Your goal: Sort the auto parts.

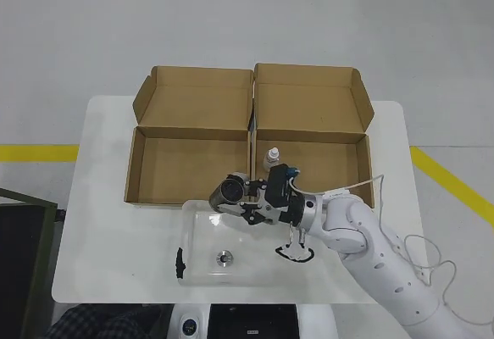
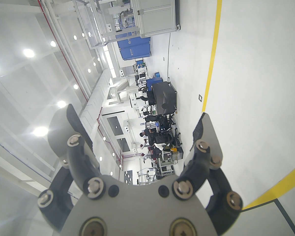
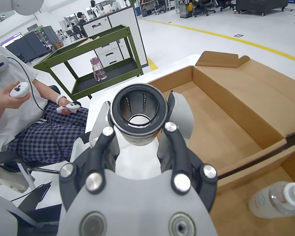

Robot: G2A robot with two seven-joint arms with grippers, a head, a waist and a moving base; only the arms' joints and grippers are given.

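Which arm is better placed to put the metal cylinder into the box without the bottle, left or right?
Right. The right tool is shut on the metal cylinder, at the near wall of that box. The left tool is open, empty and faces away from the table.

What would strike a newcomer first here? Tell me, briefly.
The right gripper clamps a hollow metal cylinder by the near wall of the left cardboard box. The neighbouring box holds a spray bottle. A clear tray in front carries a small round part.
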